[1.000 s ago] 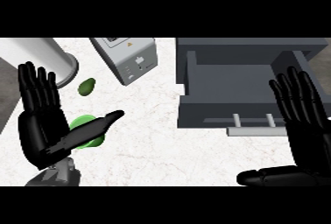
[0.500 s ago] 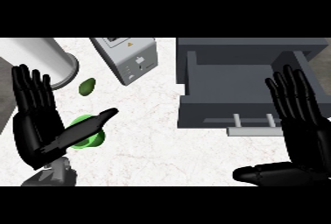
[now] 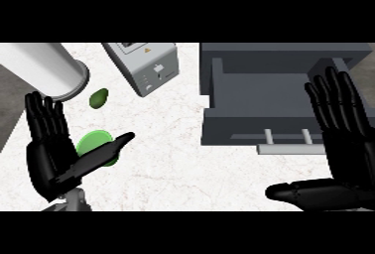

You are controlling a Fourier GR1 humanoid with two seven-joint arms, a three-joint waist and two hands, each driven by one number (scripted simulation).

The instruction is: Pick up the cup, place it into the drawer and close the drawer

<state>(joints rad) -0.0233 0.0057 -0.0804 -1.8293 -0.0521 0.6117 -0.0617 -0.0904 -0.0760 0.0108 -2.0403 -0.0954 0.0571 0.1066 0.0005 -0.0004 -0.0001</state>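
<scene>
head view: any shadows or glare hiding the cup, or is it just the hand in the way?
Head view: flat, even light, no glare on the counter; the left hand hides part of the green cup; the open drawer has a dark, unlit inside.

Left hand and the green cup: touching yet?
Cannot tell. In the head view the open left hand overlaps the green cup, its thumb crossing in front, but that steep angle shows neither contact nor gap.

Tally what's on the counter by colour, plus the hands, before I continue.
Green: 2, the cup and a small dark green object
Grey: 2, the open drawer and a boxy appliance
White: 1, a cylinder
Black: 2, left hand, right hand
Total: 7
</scene>
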